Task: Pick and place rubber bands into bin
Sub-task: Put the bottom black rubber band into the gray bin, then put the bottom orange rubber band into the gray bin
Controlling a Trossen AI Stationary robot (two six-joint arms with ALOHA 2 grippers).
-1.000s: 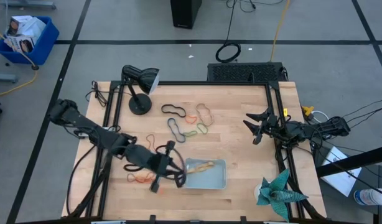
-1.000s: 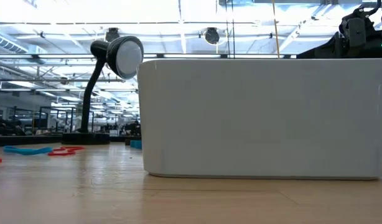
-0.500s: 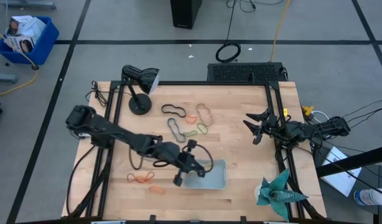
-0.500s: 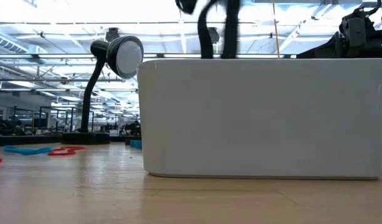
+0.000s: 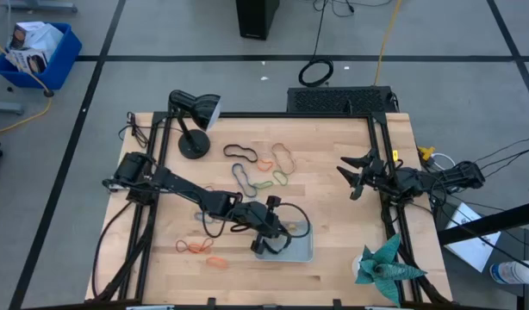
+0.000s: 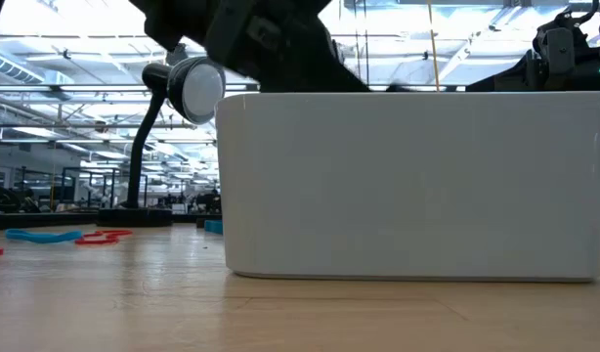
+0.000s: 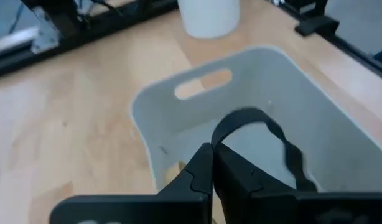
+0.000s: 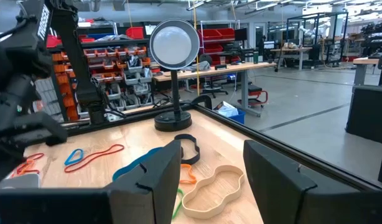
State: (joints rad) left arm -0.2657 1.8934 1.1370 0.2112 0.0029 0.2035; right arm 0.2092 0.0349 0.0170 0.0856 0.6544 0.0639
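Left wrist view showed the left gripper [image 7: 211, 163] pinching a black rubber band [image 7: 260, 138] above the bin [image 7: 178, 118]; releasing low inside should keep it in.

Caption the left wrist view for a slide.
Left gripper, shut on a black rubber band, holds it over the pale bin.

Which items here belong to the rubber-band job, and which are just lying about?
Job: black rubber band pinched in the left hand over the bin; loose rubber bands on the table.
Bystanders: desk lamp, teal potted plant, idle right hand.
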